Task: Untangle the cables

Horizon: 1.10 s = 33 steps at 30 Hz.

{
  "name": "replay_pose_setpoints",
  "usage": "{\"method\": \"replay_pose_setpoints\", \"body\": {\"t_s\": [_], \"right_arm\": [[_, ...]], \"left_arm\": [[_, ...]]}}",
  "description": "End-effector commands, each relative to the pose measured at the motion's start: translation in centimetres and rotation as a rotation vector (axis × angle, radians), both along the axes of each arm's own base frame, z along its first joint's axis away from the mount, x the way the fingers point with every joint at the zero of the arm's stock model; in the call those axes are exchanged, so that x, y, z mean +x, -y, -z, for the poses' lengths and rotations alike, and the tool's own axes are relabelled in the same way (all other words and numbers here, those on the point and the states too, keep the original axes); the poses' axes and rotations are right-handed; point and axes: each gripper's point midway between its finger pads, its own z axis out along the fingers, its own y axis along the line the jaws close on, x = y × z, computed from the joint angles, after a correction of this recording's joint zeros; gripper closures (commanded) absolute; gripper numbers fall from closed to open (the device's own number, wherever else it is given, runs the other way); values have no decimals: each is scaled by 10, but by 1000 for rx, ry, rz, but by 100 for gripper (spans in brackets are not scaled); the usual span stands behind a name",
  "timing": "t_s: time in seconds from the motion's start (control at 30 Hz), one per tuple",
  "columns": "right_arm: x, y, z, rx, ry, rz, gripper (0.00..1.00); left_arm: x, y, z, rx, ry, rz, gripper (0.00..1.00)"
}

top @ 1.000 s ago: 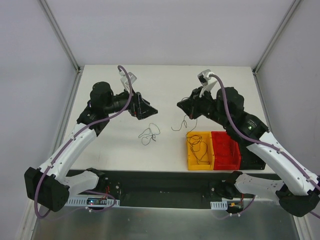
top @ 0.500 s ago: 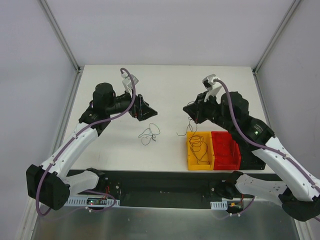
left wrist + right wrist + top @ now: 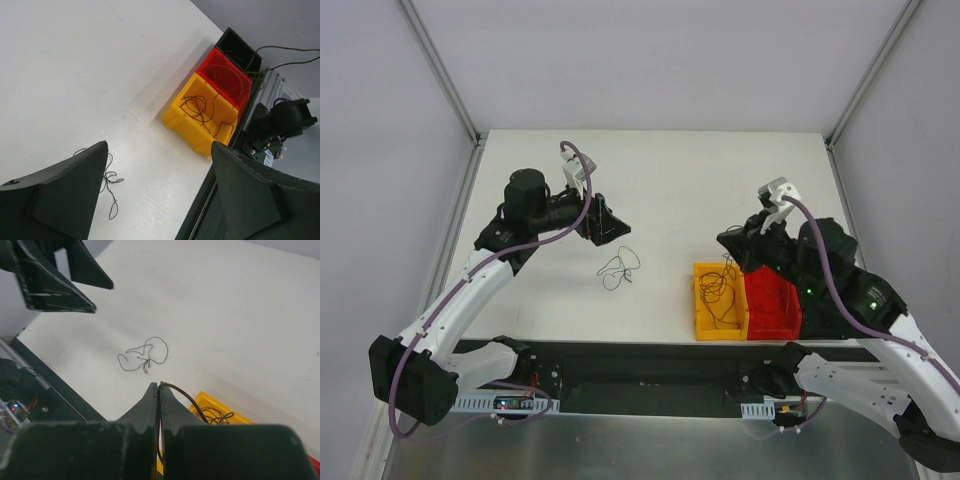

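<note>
The remaining tangle of cables [image 3: 619, 268] lies loose on the white table [image 3: 660, 180], at 9 o'clock of the yellow bin [image 3: 701, 305] and well apart from it. One brown cable [image 3: 182, 396] is already free of it. My right gripper [image 3: 159, 389] is pinched tight on that cable, which arcs down from the closed tips into the yellow bin, where other separated strands lie coiled. The red bin [image 3: 790, 305] touches the yellow one at its 3 o'clock.

I judge this to be the drop-off step for that one cable. Next I need to part the right fingers over the yellow bin so the strand falls wholly inside rather than draping over the rim, then go back for the tangle. My left gripper [image 3: 608, 226] hovers spread wide and empty at 12 o'clock of the tangle, not touching it.

Against a second ago, the right gripper has pulled back from farther out over the table toward the near edge, above the bins, and the cable's tail no longer trails on the table. The tangle and the left gripper have barely shifted.
</note>
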Motion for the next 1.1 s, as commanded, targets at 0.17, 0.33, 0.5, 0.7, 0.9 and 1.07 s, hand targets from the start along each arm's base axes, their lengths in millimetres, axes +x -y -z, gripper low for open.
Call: {"method": "replay_pose_setpoints", "body": {"t_s": [0.17, 0.33, 0.5, 0.7, 0.9, 1.07], "right_arm": [[28, 13, 99, -270, -189, 166, 100], [25, 18, 162, -431, -353, 195, 100], [8, 1, 206, -403, -514, 143, 100], [10, 1, 238, -372, -585, 210, 100], [19, 7, 287, -452, -652, 307, 100], [18, 13, 314, -531, -695, 343, 99]], "left_arm": [[1, -8, -12, 7, 66, -29, 16], [0, -10, -14, 8, 77, -34, 16], [-1, -10, -14, 8, 78, -34, 16], [-2, -10, -15, 6, 77, -34, 16], [-1, -11, -14, 10, 77, -47, 16], [1, -13, -12, 19, 80, -56, 16]]}}
